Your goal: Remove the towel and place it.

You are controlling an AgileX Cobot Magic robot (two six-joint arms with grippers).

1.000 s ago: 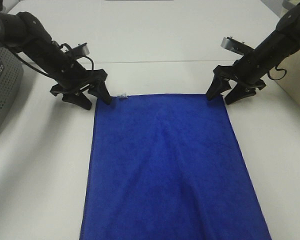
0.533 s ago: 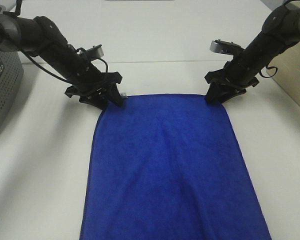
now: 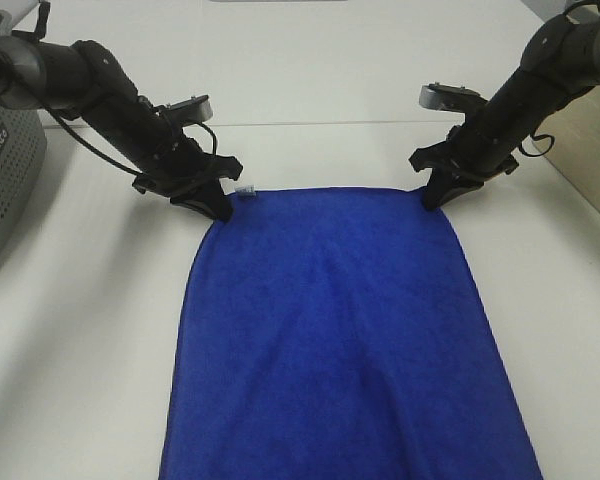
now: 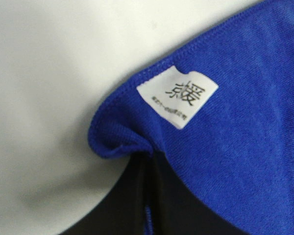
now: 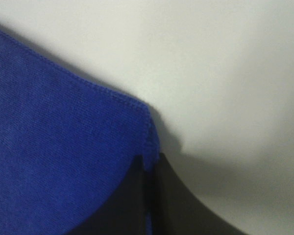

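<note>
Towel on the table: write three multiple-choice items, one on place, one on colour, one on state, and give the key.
1. The tag sits at the corner by: A the left tool; B the right tool; C neither.
2. The towel is: A red; B blue; C green.
3. The tools are: A both open; B both shut on towel corners; C one open.
Key: 1 A, the tag lies beside the left tool; 2 B, plainly blue; 3 B, the wrist views show each corner pinched.
</note>
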